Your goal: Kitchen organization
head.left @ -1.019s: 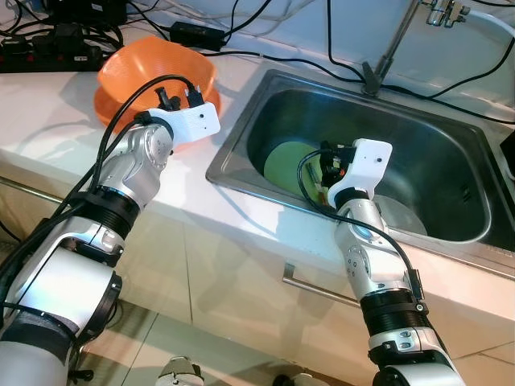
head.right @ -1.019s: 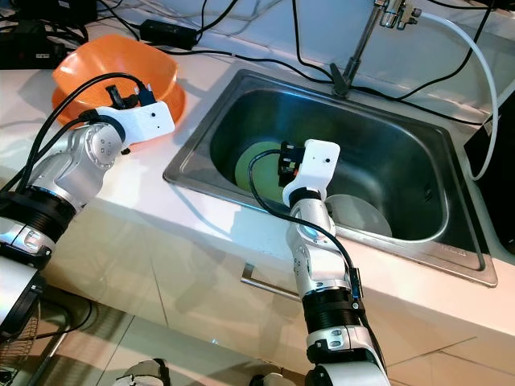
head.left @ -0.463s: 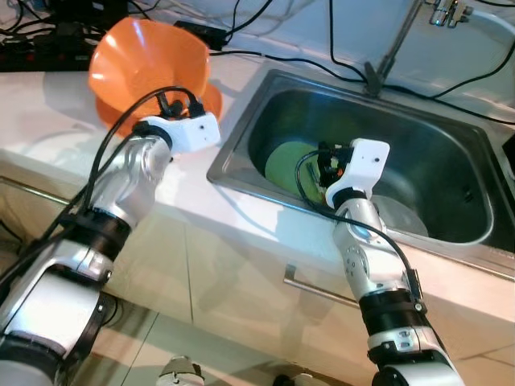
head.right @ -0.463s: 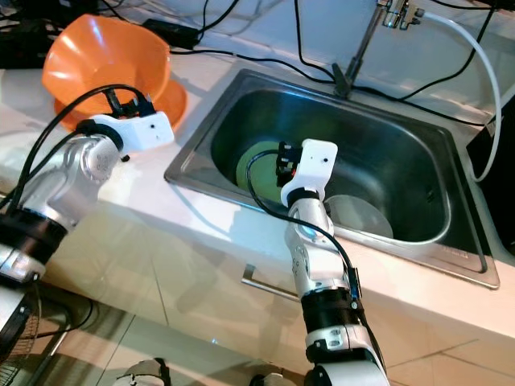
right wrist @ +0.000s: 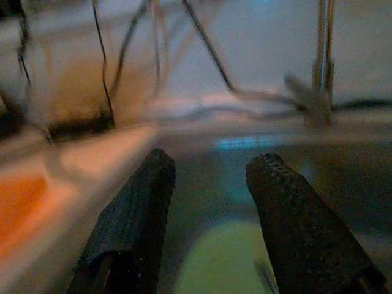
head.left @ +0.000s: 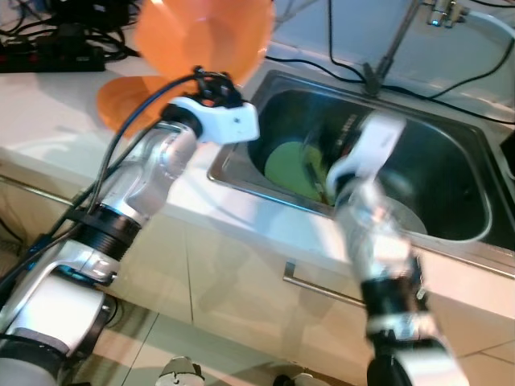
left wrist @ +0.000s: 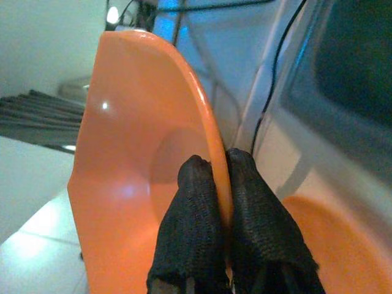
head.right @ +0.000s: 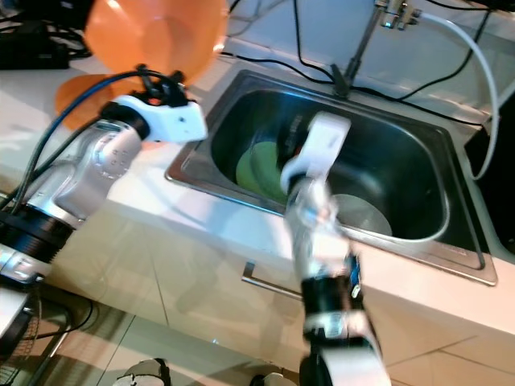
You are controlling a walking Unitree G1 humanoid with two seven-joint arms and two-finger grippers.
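You are carrying the orange bowl above the sink's left rim, your left gripper pinching only its thin edge, so it could slip. Your right gripper, fingers apart, is blurring over the green plate and risks a collision.

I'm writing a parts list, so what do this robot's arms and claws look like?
Both arms are jointed silver metal with black bands at the joints. Each wrist carries a white housing with black cables looping along the arm. The left claw and right claw each have two long black fingers with a rough, textured surface and rounded tips.
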